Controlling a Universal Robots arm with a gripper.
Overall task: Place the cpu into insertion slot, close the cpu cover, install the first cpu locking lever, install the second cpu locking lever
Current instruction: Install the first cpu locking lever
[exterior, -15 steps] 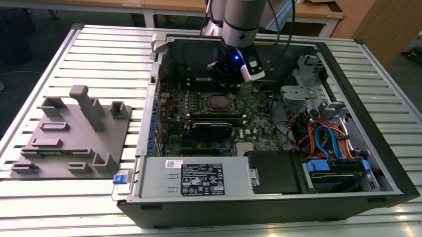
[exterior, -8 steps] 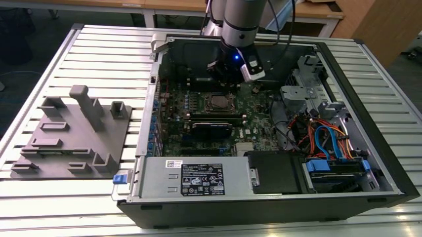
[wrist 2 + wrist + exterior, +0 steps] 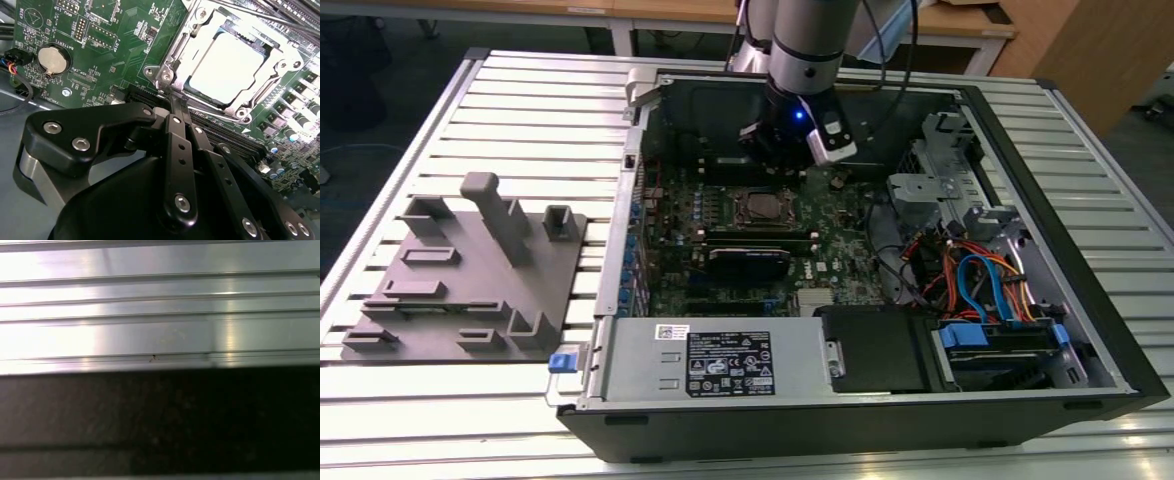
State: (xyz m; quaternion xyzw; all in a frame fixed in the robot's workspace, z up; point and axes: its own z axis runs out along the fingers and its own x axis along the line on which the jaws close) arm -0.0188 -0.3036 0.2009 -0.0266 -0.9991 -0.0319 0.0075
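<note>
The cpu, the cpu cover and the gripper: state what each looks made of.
The cpu: pale dull metal top, evenly matte. The cpu cover: thin bright sheet metal, with shiny glints and stamped edges. The gripper: black links, probably coated metal or hard plastic, joined by silvery screws.

Ribbed metal table [image 3: 520, 110] — bearing open computer case [image 3: 1067, 330] and grey fixture [image 3: 467, 280].

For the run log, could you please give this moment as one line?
cpu: seated in insertion slot | cpu cover: closed | gripper: shut, at socket corner
</note>
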